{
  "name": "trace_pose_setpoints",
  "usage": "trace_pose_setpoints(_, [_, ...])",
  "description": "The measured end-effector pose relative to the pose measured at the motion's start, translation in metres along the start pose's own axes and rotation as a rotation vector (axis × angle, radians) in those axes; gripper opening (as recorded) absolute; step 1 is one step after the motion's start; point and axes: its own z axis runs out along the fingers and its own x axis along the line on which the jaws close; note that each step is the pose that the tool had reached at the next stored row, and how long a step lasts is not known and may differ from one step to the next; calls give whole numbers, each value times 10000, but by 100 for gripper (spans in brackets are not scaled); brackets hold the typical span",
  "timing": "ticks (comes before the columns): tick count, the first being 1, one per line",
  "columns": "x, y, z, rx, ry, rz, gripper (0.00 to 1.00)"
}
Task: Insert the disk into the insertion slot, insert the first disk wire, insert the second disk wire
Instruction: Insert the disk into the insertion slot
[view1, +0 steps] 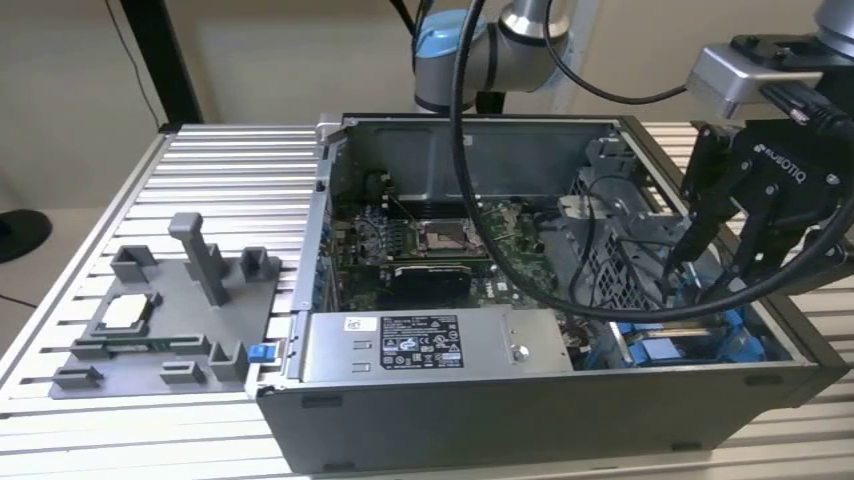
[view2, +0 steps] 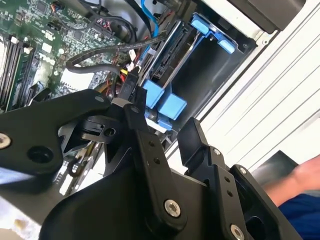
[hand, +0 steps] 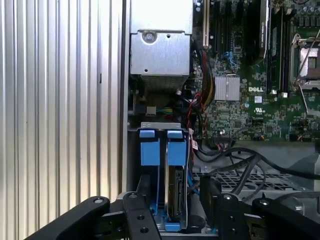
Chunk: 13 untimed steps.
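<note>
The black two-fingered gripper (hand: 175, 184) hangs low over one corner of the open dark grey metal computer case (view1: 534, 430), its fingers (hand: 210, 194) apart and clamped on nothing

Directly between the fingers in the first wrist view sits the flat silver-grey disk (hand: 175, 196), on edge in its bright blue plastic carrier and seated inside the rectangular grey metal insertion slot (hand: 160, 125), with one finger on either side of the bay

Just beyond the fingertips, two square blue plastic tabs (hand: 149, 150) stand side by side at the slot's mouth

In the second wrist view a small black cable connector (view2: 130, 82) lies just past one fingertip; whether they touch I cannot tell

Further out, a bundle of black cables (hand: 240, 165) loops across the green motherboard (hand: 240, 100), and a grey metal power-supply box (hand: 160, 55) sits beyond the slot

Well away from the fingers, on the ribbed aluminium table (view1: 214, 180), stands a grey plastic fixture (view1: 160, 320)
</note>
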Motion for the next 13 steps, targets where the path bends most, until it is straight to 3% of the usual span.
trace_pose_setpoints(3, [-13, 0, -12, 4, 2, -1, 100])
trace_pose_setpoints(7, [-16, 8, -143, 4, 1, -3, 100])
trace_pose_setpoints(9, [-26, 12, -146, 11, -3, -6, 100])
trace_pose_setpoints(13, [-75, 63, -134, 181, -1, -14, 100])
